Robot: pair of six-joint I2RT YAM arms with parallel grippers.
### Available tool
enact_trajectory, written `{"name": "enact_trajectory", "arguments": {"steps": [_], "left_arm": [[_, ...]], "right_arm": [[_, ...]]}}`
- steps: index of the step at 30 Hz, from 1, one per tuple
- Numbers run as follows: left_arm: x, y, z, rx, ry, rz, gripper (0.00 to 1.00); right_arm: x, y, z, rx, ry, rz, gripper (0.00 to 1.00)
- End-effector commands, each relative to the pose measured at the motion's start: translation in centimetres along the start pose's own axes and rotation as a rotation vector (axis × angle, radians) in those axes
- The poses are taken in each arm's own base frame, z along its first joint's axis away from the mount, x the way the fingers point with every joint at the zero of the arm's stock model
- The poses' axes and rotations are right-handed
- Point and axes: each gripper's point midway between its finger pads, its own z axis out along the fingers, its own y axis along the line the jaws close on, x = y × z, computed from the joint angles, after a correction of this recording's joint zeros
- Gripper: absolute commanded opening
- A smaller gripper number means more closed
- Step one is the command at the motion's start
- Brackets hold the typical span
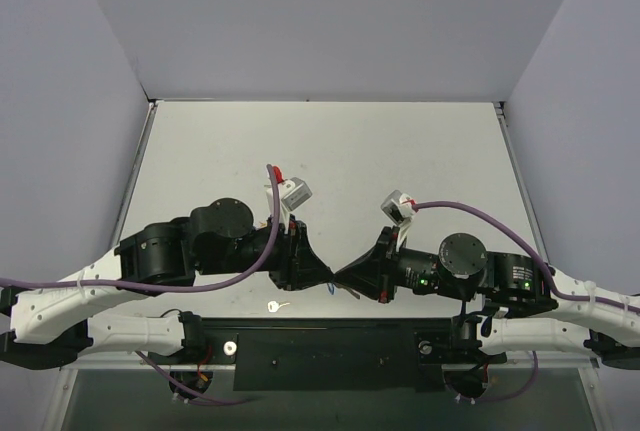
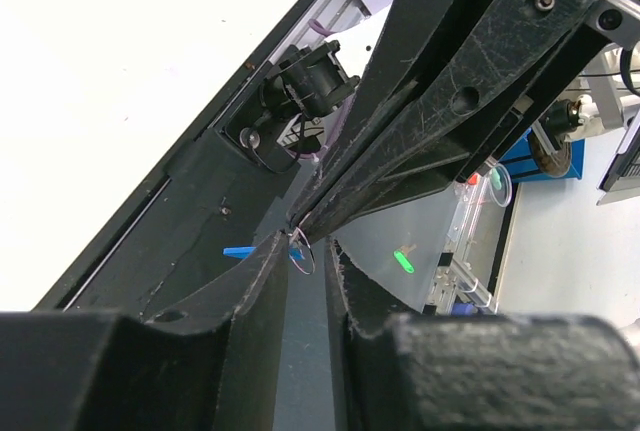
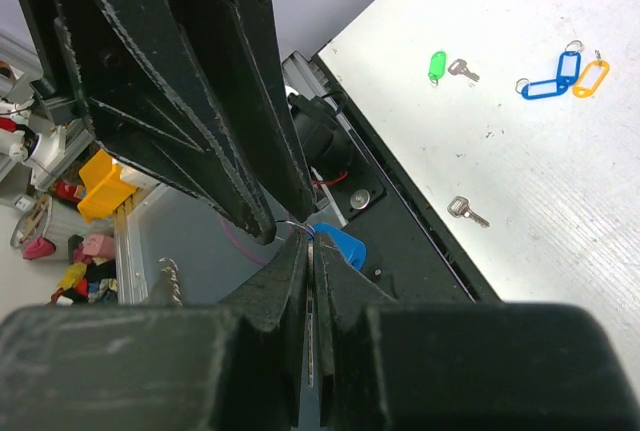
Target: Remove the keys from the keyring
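Top external: the separating step is in hand, with the left gripper (image 1: 326,273) and right gripper (image 1: 347,277) tip to tip above the near edge of the table (image 1: 330,141).
Top external shows only a fleck of blue under the meeting tips, and a loose key (image 1: 278,306) lying near the left arm. Left wrist: its jaws are almost closed, about to pinch the thin metal ring (image 2: 300,255) of the keyring (image 3: 340,244), with the blue tag (image 2: 238,250) a sliver to one side. Right wrist: its jaws press together on a thin bright sliver, probably the key (image 3: 310,321) edge-on, though I cannot be sure. The glossy, oblong tag hangs just beyond the tips. Next, I judge, the key's head must be walked round the coil to the ring's split end, with the ring held steady by the left.
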Motion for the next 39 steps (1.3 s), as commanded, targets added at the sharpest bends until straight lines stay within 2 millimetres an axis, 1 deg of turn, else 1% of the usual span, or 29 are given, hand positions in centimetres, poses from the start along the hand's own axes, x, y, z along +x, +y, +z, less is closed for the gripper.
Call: {"name": "enact_trajectory", "arguments": {"steps": [1, 9, 11, 12, 15, 16, 20, 22, 25, 26, 31, 34, 39], "left_arm": [[0.0, 0.0, 0.0, 0.003, -0.003, 0.023, 0.26], [0.5, 0.5, 0.1, -0.006, 0.01, 0.023, 0.24], [0.5, 0.3, 0.2, 0.002, 0.011, 0.021, 0.19], [0.5, 0.3, 0.2, 0.002, 0.011, 0.021, 0.14], [0.6, 0.4, 0.2, 0.003, 0.012, 0.021, 0.05], [0.5, 0.3, 0.1, 0.008, 0.007, 0.022, 0.0], [0.6, 0.0, 0.1, 0.032, 0.006, 0.021, 0.0], [0.6, -0.5, -0.1, 0.061, 0.0, 0.02, 0.0], [0.8, -1.3, -0.3, 0.115, 0.004, 0.021, 0.0], [0.6, -1.7, -0.5, 0.138, -0.006, 0.02, 0.0], [0.6, -3.3, -1.2, 0.228, -0.009, 0.012, 0.0], [0.4, -4.1, -1.5, 0.276, -0.022, 0.006, 0.0], [-0.5, -5.4, -2.2, 0.347, -0.071, -0.025, 0.0]], "right_arm": [[-2.0, 1.7, -0.4, -0.05, -0.055, -0.009, 0.0], [-2.2, 2.5, -0.5, -0.075, -0.058, -0.008, 0.0], [-2.2, 2.7, -0.5, -0.08, -0.057, -0.01, 0.0], [-2.1, 2.7, -0.5, -0.081, -0.056, -0.01, 0.0], [-2.2, 2.9, -0.5, -0.085, -0.055, -0.013, 0.0], [-2.3, 3.0, -0.6, -0.085, -0.06, -0.013, 0.0], [-2.6, 3.4, -0.8, -0.101, -0.07, -0.013, 0.0], [-2.7, 3.7, -1.0, -0.113, -0.073, -0.015, 0.0], [-3.3, 4.2, -1.3, -0.137, -0.091, -0.009, 0.0], [-2.9, 4.7, -1.4, -0.167, -0.07, -0.011, 0.0], [-3.0, 5.8, -1.7, -0.216, -0.059, -0.013, 0.0], [-3.0, 6.5, -2.0, -0.248, -0.057, -0.013, 0.0], [-4.1, 7.7, -2.8, -0.305, -0.089, -0.004, 0.0]]}}
